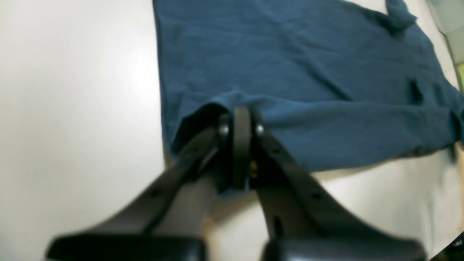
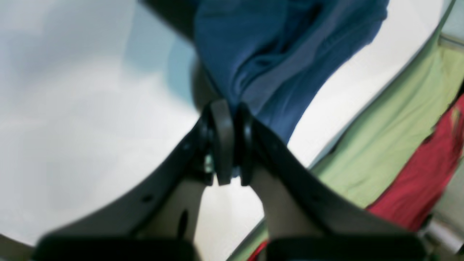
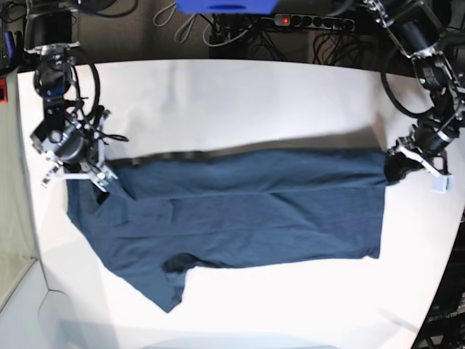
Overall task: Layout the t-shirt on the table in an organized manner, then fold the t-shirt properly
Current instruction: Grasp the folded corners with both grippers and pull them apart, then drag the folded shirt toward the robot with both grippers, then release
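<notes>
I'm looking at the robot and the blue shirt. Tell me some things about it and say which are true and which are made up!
1. The t-shirt is red. False: it is dark blue.
2. The left gripper is pinching the shirt's edge. True.
3. The right gripper is wide open and holds nothing. False: it is shut on a bunch of shirt fabric.
4. The shirt lies stretched across the white table between the two arms. True.
5. The shirt is already folded into a neat small square. False: it is spread out long, with one sleeve sticking out toward the near edge.
</notes>
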{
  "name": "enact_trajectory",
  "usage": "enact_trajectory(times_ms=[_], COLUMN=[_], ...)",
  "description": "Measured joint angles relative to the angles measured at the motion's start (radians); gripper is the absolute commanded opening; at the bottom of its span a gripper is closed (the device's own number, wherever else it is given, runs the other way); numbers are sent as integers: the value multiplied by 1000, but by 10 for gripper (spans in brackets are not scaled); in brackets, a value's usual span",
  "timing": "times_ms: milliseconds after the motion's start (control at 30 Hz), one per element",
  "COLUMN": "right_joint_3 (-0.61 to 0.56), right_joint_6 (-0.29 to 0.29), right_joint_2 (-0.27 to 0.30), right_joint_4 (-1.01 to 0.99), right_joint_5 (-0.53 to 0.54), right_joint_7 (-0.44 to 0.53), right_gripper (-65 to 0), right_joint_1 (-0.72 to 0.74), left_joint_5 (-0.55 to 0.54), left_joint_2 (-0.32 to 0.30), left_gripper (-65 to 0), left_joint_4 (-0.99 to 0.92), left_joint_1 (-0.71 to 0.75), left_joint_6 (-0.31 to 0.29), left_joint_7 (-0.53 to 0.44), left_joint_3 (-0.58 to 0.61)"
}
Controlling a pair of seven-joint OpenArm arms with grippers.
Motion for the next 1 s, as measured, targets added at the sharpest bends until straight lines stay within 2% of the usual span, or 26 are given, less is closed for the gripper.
enact_trajectory(times_ms=[267, 500, 667, 900, 1000], right_joint_3=[133, 207, 245, 263, 266], right_joint_6=[0, 0, 1, 0, 0], right_joint_2=[-58, -154, -159, -142, -142], right_joint_4=[55, 150, 141, 138, 123], right_joint_5=[-2, -2, -2, 3, -2], right_joint_7=[0, 63, 59, 72, 119], right_gripper=[-650, -650, -650, -650, -650], right_joint_1=[-113, -243, -283, -317, -327], left_joint_5=[-11, -1, -3, -5, -3], left_joint_2=[0, 0, -14, -47, -64], left_gripper=[-645, -645, -645, -645, -645], left_joint_4=[122, 123, 121, 70, 20], left_joint_1=[129, 183, 227, 243, 245], left_joint_6=[2, 2, 2, -2, -2], left_joint_7=[-8, -10, -8, -9, -8], left_joint_3=[-3, -5, -14, -101, -104])
